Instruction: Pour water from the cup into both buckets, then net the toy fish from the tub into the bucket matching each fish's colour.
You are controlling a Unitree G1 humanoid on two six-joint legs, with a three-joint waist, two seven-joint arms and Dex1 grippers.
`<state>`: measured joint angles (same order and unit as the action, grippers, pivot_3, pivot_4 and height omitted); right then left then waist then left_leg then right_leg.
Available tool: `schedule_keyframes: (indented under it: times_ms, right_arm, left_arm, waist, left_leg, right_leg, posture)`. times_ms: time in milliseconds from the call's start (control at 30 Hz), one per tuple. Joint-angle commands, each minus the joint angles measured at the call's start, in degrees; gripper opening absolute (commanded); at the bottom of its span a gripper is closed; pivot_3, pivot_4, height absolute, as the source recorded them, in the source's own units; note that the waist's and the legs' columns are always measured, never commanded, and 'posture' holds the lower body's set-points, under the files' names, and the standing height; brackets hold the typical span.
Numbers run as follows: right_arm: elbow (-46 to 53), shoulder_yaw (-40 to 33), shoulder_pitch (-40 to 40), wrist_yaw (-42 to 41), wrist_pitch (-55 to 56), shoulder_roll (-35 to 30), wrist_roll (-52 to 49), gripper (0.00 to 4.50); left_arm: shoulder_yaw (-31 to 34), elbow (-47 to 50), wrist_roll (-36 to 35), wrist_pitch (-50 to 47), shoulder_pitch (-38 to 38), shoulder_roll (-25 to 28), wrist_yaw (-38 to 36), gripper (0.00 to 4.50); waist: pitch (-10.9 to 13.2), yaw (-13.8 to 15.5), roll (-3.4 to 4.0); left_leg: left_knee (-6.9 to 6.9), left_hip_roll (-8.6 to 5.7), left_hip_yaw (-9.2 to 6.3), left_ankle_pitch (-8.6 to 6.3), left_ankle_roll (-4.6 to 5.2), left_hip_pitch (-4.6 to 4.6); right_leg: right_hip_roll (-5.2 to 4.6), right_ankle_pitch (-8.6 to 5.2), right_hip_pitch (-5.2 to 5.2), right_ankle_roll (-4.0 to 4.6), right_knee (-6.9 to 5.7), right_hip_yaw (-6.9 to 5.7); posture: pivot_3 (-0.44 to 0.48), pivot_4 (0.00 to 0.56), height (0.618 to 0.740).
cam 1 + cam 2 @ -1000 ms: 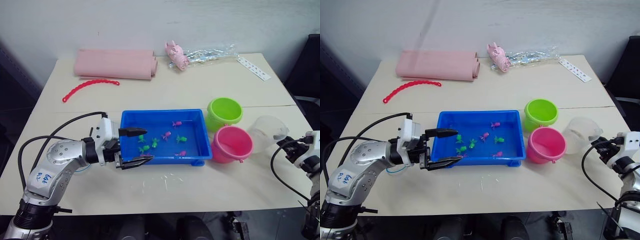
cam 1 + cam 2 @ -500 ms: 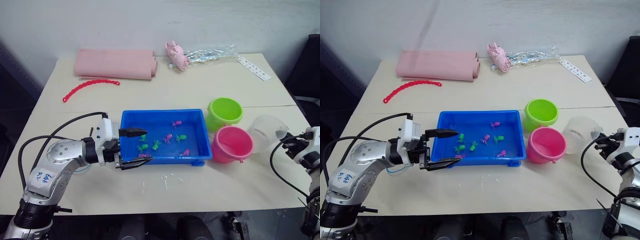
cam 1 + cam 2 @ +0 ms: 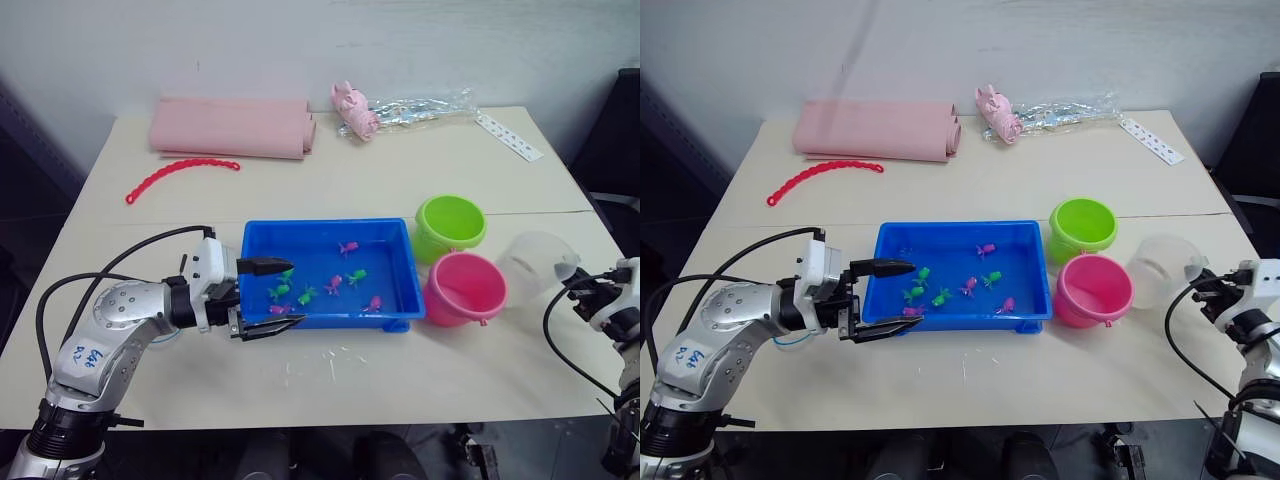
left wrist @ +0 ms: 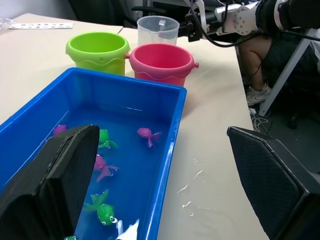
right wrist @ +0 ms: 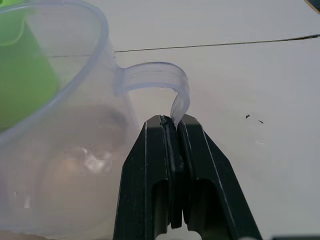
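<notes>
Right claw (image 5: 172, 122) is pinched tight on the cup's (image 3: 535, 262) curled handle, and the clear cup sits on the table (image 3: 400, 165) just beside the pink bucket (image 3: 464, 288). The green bucket (image 3: 449, 226) stands right behind the pink one. Over at the blue tub (image 3: 330, 232), the left claw (image 3: 268, 296) is spread wide, straddling the near left corner, pink and green fish (image 3: 333, 283) floating inside.
</notes>
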<state>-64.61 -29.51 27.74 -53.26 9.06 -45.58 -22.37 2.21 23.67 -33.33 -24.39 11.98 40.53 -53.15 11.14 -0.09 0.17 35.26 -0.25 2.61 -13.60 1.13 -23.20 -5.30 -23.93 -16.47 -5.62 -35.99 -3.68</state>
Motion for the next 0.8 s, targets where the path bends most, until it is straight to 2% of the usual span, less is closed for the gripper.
schedule_keyframes:
  times_ms: [33,267,467,800]
  right_arm:
    - [6.9,-2.8,-1.8,-0.5,-0.1,-1.7,-3.1,0.05]
    - [23.8,-4.8,-9.8,-1.3,-2.9,-4.6,-4.7,0.05]
    - [38.8,-7.7,-16.9,2.2,-5.9,-6.2,-4.5,0.05]
    - [55.3,-10.2,-25.6,10.8,-7.1,-5.0,-0.7,0.05]
  left_arm:
    - [1.9,1.2,-0.5,0.6,-0.6,0.1,0.0,4.50]
    - [-0.1,1.1,-2.2,-0.2,1.8,-1.7,-0.8,4.50]
    - [-3.5,-1.9,-0.2,1.2,4.4,-5.3,-1.7,4.50]
    - [-5.8,-5.2,1.0,2.2,6.4,-9.3,-2.1,4.50]
  waist:
    - [0.0,0.0,0.01]
    - [0.0,0.2,0.08]
    - [0.0,0.2,0.08]
    - [0.1,0.2,0.06]
  left_leg:
    - [0.00,0.00,0.00,0.00,0.00,0.00]
    - [-0.01,0.00,0.00,-0.01,0.01,-0.02]
    - [0.01,0.00,0.00,-0.01,0.01,-0.02]
    - [0.00,-0.01,0.00,-0.01,0.02,-0.02]
  right_leg:
    - [0.00,0.00,0.00,0.00,0.00,0.00]
    - [-0.01,0.00,-0.01,0.00,0.00,-0.01]
    - [0.00,0.01,-0.01,-0.03,-0.01,-0.02]
    - [0.00,0.02,-0.01,-0.04,-0.02,-0.03]
  posture:
    - [0.000,0.150,0.740]
    - [0.000,0.150,0.740]
    - [0.000,0.150,0.740]
    - [0.000,0.150,0.740]
